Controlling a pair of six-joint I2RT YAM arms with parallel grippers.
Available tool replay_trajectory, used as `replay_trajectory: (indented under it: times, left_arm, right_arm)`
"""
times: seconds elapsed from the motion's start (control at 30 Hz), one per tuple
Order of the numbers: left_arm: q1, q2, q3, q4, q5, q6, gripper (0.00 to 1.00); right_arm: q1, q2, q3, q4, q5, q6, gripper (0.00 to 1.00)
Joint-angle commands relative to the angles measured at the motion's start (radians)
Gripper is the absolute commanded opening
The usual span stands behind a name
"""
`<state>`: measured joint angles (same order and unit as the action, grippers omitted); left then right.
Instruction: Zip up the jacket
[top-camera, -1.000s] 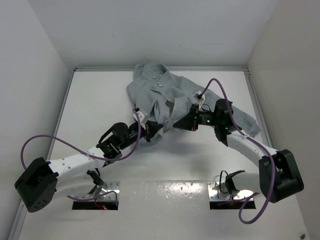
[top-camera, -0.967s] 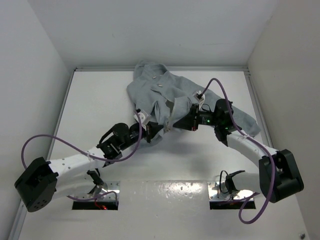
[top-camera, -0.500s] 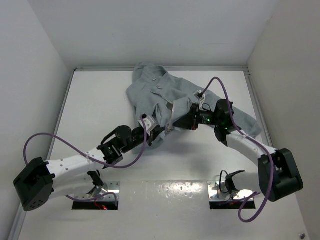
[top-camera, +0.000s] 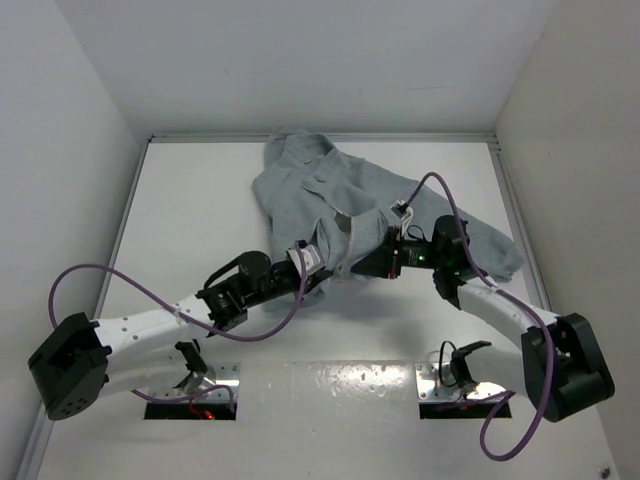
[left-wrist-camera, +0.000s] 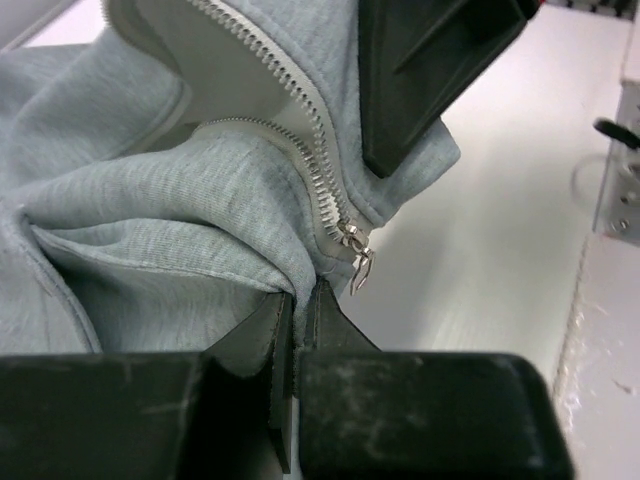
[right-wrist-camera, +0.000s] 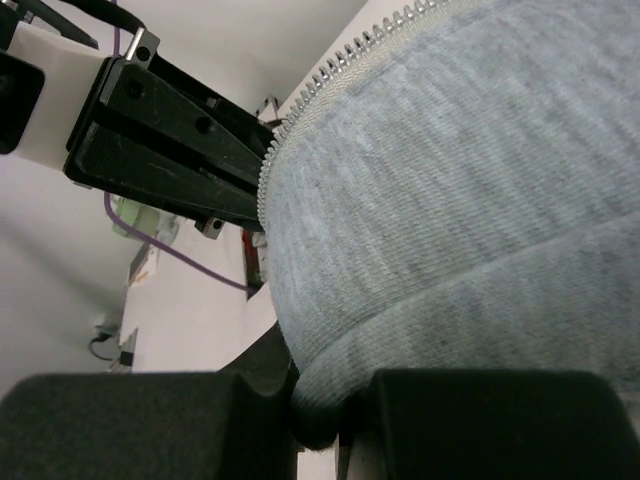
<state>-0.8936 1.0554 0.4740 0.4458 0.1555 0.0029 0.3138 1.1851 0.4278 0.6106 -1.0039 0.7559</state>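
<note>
Roughly lengthwise, jacket (top-camera: 350, 195) collar (top-camera: 298, 150) far (leaning slightly left)

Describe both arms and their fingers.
Both the left arm and right arm have white links, black joint housings and looping purple cables. The left gripper and right gripper have matte black, blocky fingers. A small green light glows on the right wrist.

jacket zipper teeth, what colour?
Silver metal zipper teeth along the light grey fleece jacket edge; clearest in the left wrist view.
</note>
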Motion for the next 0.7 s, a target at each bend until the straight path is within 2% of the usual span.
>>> replay_trajectory:
  times: [0.0,0.07,0.17,0.23,0.27,0.4,0.47,0.5,0.57,0.6,0.67]
  left_arm:
    - [-0.021,0.017,0.026,-0.084,0.113,0.071,0.0]
    - [-0.021,0.026,0.026,-0.105,0.16,0.08,0.0]
    - [-0.021,0.035,0.026,-0.142,0.251,0.112,0.0]
    - [-0.021,0.049,0.026,-0.171,0.292,0.112,0.0]
    - [-0.03,0.063,0.035,-0.183,0.305,0.126,0.0]
    - [-0.03,0.103,0.058,-0.254,0.34,0.157,0.0]
    - [-0.03,0.116,0.068,-0.278,0.349,0.157,0.0]
    - [-0.03,0.117,0.077,-0.298,0.349,0.148,0.0]
    - [-0.03,0.144,0.086,-0.314,0.349,0.129,0.0]
    - [-0.03,0.144,0.086,-0.326,0.349,0.129,0.0]
    - [-0.021,0.155,0.095,-0.326,0.349,0.092,0.0]
  right_arm:
    - [-0.005,-0.051,-0.011,0.003,-0.015,0.025,0.06]
    - [-0.005,-0.067,-0.021,-0.047,-0.012,0.019,0.11]
    - [-0.002,-0.094,-0.04,-0.118,0.007,-0.018,0.4]
    - [-0.004,-0.114,-0.046,-0.17,0.016,-0.039,0.55]
    - [-0.002,-0.119,-0.041,-0.208,0.025,-0.064,0.57]
    - [-0.008,-0.197,-0.035,-0.383,0.082,-0.167,0.59]
    - [-0.008,-0.269,-0.023,-0.423,0.12,-0.243,0.54]
    - [-0.004,-0.287,-0.015,-0.511,0.157,-0.309,0.51]
    - [-0.005,-0.362,-0.009,-0.582,0.209,-0.401,0.46]
    - [-0.005,-0.377,-0.008,-0.607,0.235,-0.49,0.46]
    - [-0.005,-0.432,-0.006,-0.679,0.245,-0.542,0.46]
